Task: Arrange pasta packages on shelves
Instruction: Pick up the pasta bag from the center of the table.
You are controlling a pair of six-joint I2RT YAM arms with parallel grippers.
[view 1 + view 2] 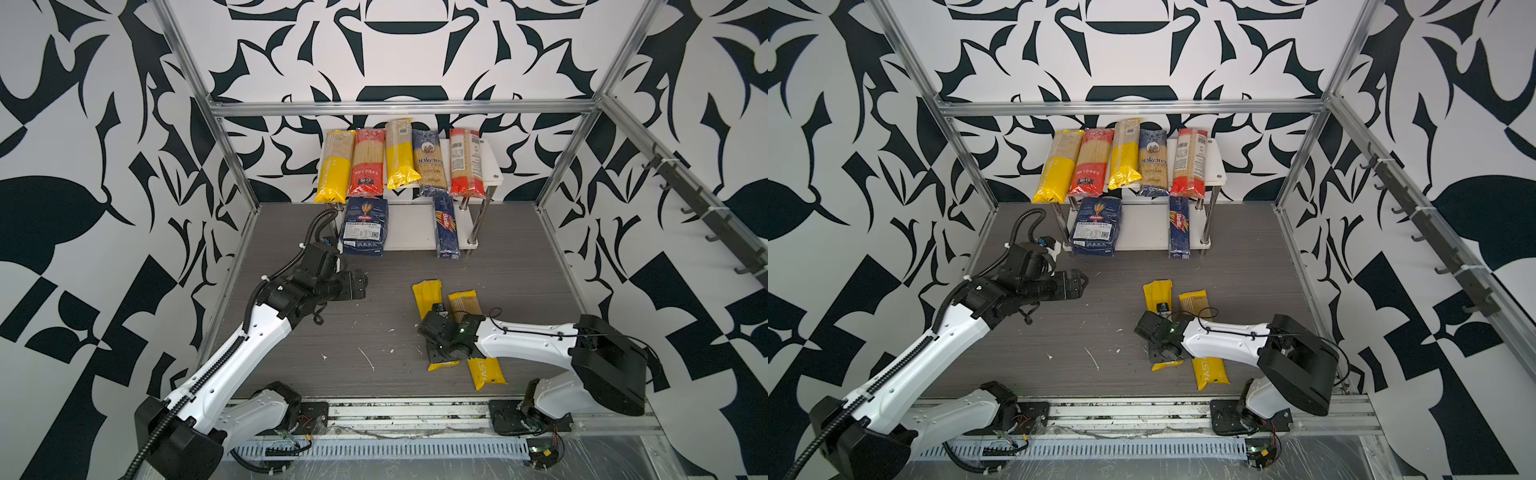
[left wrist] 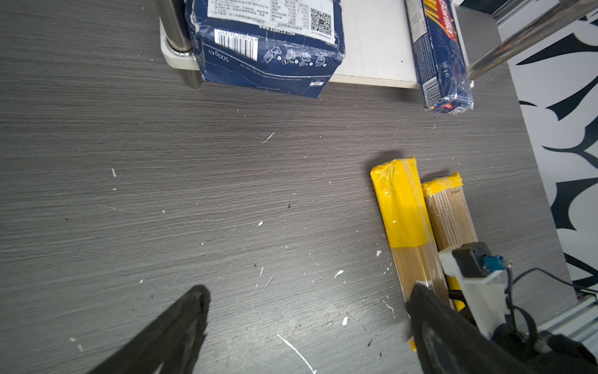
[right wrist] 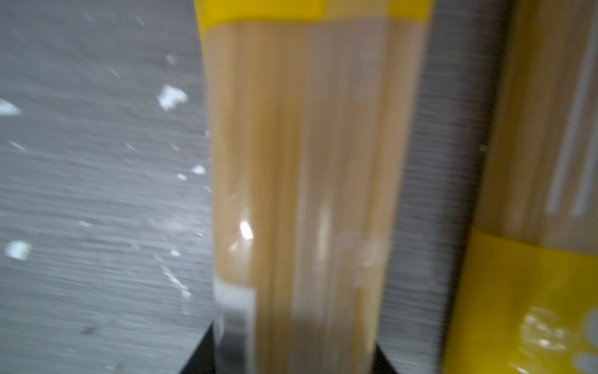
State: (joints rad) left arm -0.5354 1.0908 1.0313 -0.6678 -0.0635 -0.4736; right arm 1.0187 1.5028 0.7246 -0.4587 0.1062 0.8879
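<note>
Two yellow pasta packages lie side by side on the grey table. My right gripper point(image 3: 296, 356) comes down on the left bag point(image 1: 426, 293) point(image 3: 301, 145), its dark jaws pressed against both sides towards its near end; the other bag point(image 1: 464, 305) point(image 3: 534, 259) lies beside it untouched. My left gripper point(image 1: 361, 284) point(image 2: 309, 291) hovers open and empty over bare table to the left. On the shelves point(image 1: 492, 166), several long bags point(image 1: 366, 162) lie across the top board. A wide Barilla pack point(image 1: 365, 226) and a slim Barilla box point(image 1: 446, 226) lie on the lower board.
Aluminium frame bars point(image 1: 403, 107) box in the table at the back and sides. A rail of dark hooks point(image 1: 698, 208) runs along the right wall. White pasta crumbs point(image 1: 365, 357) dot the table. The arm bases stand on a rail point(image 1: 407, 411) at the front edge.
</note>
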